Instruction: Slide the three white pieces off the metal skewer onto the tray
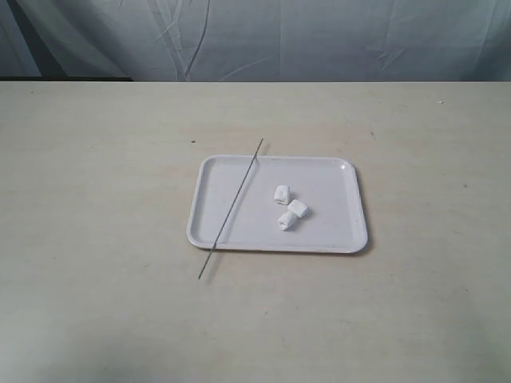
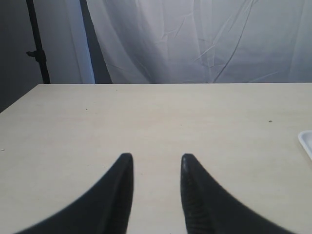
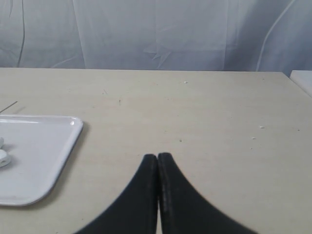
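Observation:
Three white pieces [image 1: 288, 207] lie loose near the middle of the white tray [image 1: 335, 239], off the rod. The thin metal skewer [image 1: 231, 209] lies bare across the tray's left part, its ends resting past the far and near rims. Neither arm shows in the exterior view. My left gripper [image 2: 156, 157] is open over bare table, with only the tray's corner [image 2: 306, 141] at the picture's edge. My right gripper [image 3: 157, 156] is shut on nothing, beside the tray [image 3: 44, 146]; a white piece [image 3: 3, 157] and the skewer's tip [image 3: 9, 107] show there.
The beige table [image 1: 96, 199] runs wide on all sides of the tray. A white cloth backdrop [image 1: 319, 40] hangs behind its far edge. A black stand pole [image 2: 38, 48] rises beyond the table in the left wrist view.

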### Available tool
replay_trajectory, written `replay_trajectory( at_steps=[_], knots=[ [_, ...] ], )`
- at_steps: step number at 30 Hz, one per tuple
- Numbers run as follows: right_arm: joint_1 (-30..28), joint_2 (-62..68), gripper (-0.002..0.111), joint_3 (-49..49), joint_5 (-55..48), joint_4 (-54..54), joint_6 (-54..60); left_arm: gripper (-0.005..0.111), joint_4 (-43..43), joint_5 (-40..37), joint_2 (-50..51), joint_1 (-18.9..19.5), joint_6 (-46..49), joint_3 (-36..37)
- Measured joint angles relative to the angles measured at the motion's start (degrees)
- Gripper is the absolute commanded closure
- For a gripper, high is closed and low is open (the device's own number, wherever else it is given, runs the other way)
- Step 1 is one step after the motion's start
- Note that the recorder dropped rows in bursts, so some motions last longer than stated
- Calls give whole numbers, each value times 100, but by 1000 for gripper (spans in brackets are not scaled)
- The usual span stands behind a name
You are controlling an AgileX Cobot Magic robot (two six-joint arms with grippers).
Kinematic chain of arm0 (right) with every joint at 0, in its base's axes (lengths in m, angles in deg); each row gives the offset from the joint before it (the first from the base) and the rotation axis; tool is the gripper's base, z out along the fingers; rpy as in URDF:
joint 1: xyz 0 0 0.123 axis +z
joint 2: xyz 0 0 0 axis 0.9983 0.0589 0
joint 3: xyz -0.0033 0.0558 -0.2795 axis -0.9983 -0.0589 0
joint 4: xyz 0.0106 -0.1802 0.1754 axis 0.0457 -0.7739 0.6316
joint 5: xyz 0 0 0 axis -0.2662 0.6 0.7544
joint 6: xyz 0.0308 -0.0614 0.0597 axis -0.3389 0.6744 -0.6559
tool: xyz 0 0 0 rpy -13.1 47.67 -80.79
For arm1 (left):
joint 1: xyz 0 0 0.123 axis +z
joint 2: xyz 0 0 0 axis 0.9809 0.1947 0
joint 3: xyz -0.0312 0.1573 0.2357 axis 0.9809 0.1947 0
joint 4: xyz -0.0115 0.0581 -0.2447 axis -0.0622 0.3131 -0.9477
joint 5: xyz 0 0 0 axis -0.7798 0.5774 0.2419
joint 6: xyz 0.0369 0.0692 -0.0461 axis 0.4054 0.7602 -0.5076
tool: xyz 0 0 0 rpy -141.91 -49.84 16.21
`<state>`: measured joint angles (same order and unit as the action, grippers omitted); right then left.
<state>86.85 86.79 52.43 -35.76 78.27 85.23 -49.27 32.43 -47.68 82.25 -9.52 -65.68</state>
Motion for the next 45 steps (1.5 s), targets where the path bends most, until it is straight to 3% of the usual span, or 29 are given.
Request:
replay_trajectory(
  at_steps=[10, 14, 15, 45],
  knots=[
    [0, 0, 109, 0, 0, 21, 0, 76, 0, 0, 0, 0, 0, 0],
    [0, 0, 109, 0, 0, 21, 0, 106, 0, 0, 0, 0, 0, 0],
    [0, 0, 109, 0, 0, 21, 0, 107, 0, 0, 0, 0, 0, 0],
    [-229, 0, 109, 0, 0, -124, 12, 107, 0, -465, 0, 0, -7, 0]
  ],
)
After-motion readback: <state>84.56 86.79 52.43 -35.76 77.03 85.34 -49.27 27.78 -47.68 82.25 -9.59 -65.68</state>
